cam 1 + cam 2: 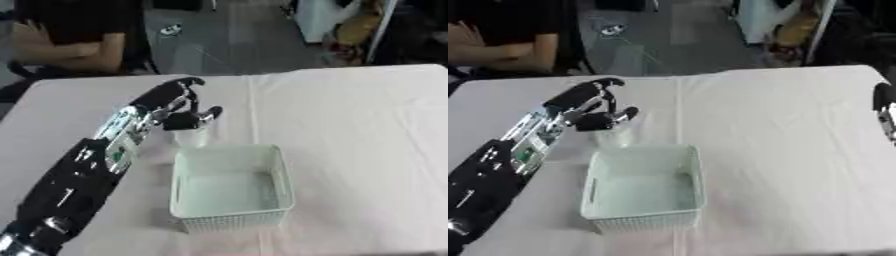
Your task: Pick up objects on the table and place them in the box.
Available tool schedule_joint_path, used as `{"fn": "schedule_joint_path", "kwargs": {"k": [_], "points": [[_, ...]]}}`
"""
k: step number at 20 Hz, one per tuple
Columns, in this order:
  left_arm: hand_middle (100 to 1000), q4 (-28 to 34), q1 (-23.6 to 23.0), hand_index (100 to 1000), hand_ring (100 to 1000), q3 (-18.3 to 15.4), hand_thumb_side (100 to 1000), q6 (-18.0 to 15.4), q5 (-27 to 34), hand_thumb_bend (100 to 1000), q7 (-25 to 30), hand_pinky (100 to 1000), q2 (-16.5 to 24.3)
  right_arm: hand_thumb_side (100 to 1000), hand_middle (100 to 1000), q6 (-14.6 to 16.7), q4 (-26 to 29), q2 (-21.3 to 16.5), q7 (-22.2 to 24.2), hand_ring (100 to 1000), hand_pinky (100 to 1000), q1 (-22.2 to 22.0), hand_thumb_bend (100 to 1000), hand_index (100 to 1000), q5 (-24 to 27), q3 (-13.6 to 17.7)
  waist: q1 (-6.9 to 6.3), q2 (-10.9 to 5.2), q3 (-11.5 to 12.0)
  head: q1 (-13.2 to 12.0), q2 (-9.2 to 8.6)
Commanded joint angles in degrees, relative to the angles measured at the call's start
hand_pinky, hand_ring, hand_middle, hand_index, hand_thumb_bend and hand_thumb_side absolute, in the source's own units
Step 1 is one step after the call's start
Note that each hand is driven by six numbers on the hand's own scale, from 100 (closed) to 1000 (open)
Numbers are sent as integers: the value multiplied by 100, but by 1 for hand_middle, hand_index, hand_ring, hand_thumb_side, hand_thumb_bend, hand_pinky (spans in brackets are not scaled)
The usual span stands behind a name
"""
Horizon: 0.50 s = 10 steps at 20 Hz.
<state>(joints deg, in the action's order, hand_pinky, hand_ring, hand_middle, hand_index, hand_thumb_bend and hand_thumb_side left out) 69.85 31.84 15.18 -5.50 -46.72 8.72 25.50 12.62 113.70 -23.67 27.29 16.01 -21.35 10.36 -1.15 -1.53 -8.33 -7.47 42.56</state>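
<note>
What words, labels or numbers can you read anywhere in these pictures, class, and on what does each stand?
None can be read.
Green label on the left forearm: too blurred to read.
White basket, tablecloth, left robot hand: no text visible.

Both views came from the head's stereo pair, pitched down onto the table [367,125] at arm's reach and facing 12 o'clock toward the floor past the far edge. They shared almost the whole scene: the white basket [232,187], the left hand [179,107] and the cloth seam. The right eye view sat slightly to the right, so the basket shifted toward 9 o'clock there, and only it caught the right hand [883,107] at 3 o'clock.
</note>
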Motion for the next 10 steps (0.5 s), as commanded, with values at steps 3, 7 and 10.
{"fn": "schedule_joint_path", "kwargs": {"k": [3,7,10], "points": [[931,-93,90,399,988,-27,1000,-41,-271,918,-7,1000,9,646,906,23,89,-75,-8,916,891,124,100,939,18,8,16,-27,-14,38,-118],[931,-230,92,400,989,-47,1000,-71,-404,921,-47,1000,-59,646,906,28,89,-71,-6,916,891,144,100,939,24,4,20,-9,-23,42,-128],[931,-344,98,403,989,-69,1000,-88,-506,923,-88,1000,-102,646,906,31,89,-68,-7,916,891,159,100,939,28,4,21,3,-26,44,-133]]}}
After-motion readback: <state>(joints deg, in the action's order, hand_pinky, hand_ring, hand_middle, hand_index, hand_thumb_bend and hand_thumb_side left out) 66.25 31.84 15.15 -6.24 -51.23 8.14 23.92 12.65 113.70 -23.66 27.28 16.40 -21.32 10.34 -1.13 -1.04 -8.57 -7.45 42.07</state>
